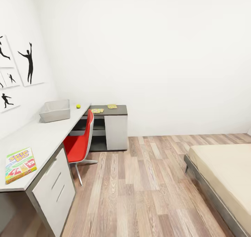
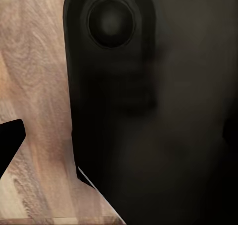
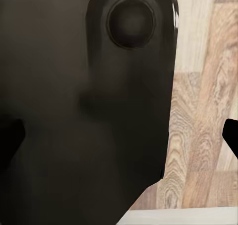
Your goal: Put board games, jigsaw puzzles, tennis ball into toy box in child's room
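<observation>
A green-yellow "Skip-Bo" board game (image 1: 20,164) lies at the near end of the white table (image 1: 38,135). Further along stands the light grey toy box (image 1: 55,110), with the tennis ball (image 1: 78,106) just to its right. Two colourful jigsaw puzzles (image 1: 97,110) (image 1: 112,106) lie flat on the table's lower dark section. The bed (image 1: 226,170) shows partly at the right, and the other board games are out of view. My left gripper (image 2: 119,140) and right gripper (image 3: 119,135) hang open over the wood floor, close to my dark body, with nothing between the fingers.
A red swivel chair (image 1: 82,139) is tucked under the table between the white drawers (image 1: 57,188) and the corner shelf unit (image 1: 115,132). Wood-plank floor (image 1: 146,188) stretches between table and bed. Black silhouette pictures (image 1: 29,60) hang on the left wall.
</observation>
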Available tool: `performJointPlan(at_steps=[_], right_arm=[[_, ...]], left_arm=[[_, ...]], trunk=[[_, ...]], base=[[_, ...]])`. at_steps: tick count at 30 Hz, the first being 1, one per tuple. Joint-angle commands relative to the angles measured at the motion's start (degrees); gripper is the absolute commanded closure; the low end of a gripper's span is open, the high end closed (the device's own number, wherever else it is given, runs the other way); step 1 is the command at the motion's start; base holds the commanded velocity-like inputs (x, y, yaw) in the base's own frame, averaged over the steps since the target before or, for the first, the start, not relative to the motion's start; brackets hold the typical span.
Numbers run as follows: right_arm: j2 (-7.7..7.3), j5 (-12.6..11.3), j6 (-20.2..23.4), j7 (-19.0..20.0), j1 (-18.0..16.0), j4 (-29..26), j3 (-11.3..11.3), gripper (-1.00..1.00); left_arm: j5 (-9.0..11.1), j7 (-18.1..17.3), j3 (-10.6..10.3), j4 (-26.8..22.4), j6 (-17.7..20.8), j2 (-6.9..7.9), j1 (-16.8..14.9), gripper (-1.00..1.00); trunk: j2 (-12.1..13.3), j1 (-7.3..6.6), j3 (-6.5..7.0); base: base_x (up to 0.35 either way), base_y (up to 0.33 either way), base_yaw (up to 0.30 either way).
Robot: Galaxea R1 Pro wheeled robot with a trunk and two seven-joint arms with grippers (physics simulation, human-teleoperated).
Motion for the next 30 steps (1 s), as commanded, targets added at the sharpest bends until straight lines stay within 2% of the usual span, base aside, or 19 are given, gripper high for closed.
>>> performJointPlan(at_steps=[1,7,16,27,30], right_arm=[[0.0,0.0,0.0,0.0,0.0,0.0,0.0,-1.0],[0.29,-0.1,0.0,0.0,-0.1,0.0,-0.1,-1.0],[2.84,0.2,-0.3,-0.3,-0.1,0.3,0.1,-1.0],[1.44,0.0,-0.4,-0.4,-0.1,0.0,0.0,-1.0],[1.36,0.0,-0.4,-0.4,-0.1,0.0,0.0,-1.0]], left_arm=[[0.0,0.0,0.0,0.0,0.0,0.0,0.0,-1.0],[0.0,-0.1,-0.1,-0.1,-0.1,-0.25,-0.1,-1.0],[-0.1,-0.1,0.1,-0.1,-0.4,-0.4,-0.1,-1.0],[-0.1,-0.1,0.1,-0.1,-2.0,-0.48,-0.1,-1.0],[-0.2,-0.1,-0.1,-0.1,-3.0,-0.45,-0.1,-1.0]], trunk=[[0.0,0.0,-0.03],[0.0,0.0,-0.03],[0.0,0.0,-0.06],[0.0,0.0,-0.07],[1.2,-0.66,0.47]], base=[[0.0,0.0,0.0],[0.0,0.0,0.0],[0.0,0.0,0.0],[0.0,0.0,0.0],[0.0,0.0,0.0]])
